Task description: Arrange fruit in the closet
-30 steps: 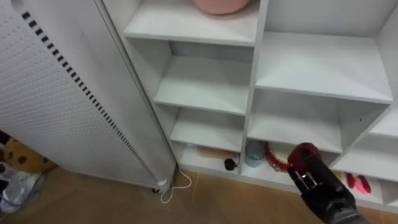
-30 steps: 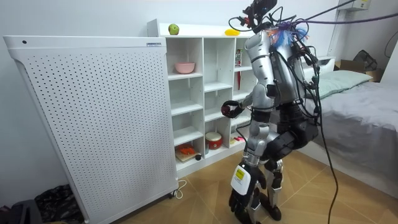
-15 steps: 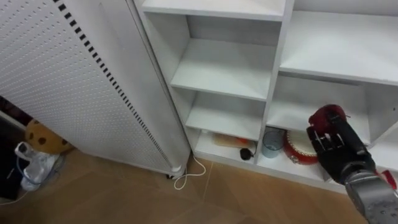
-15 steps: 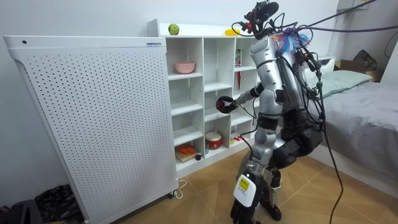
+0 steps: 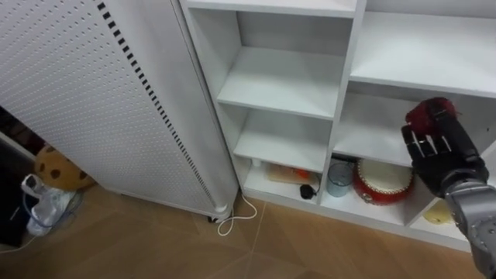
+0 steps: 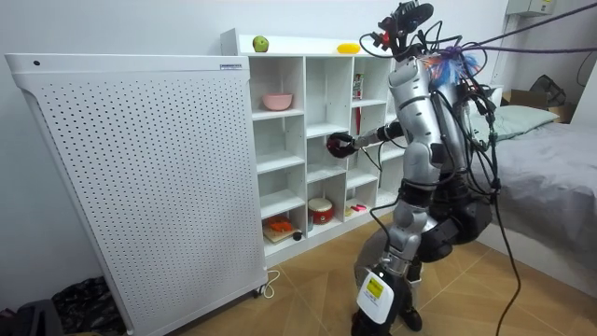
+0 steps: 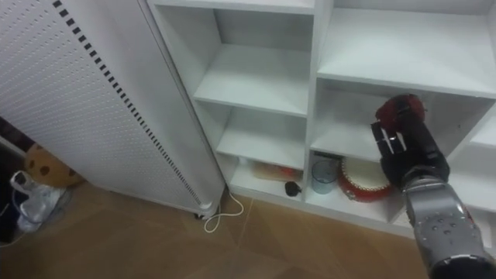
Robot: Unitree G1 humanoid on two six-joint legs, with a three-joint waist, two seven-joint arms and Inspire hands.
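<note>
The right hand (image 5: 438,151) grips a dark red fruit (image 5: 428,115), fingers curled round it. The fruit is held before an open middle compartment of the white closet (image 5: 353,46).

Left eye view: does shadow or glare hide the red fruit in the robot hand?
Left eye view: even light, no glare; the right robot hand, not shadow, covers part of the red fruit. Room view: mild shade inside the closet, fruit visible.

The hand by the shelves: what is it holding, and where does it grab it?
The right hand holds a dark red fruit, curled round its lower part; the top pokes out above.
</note>
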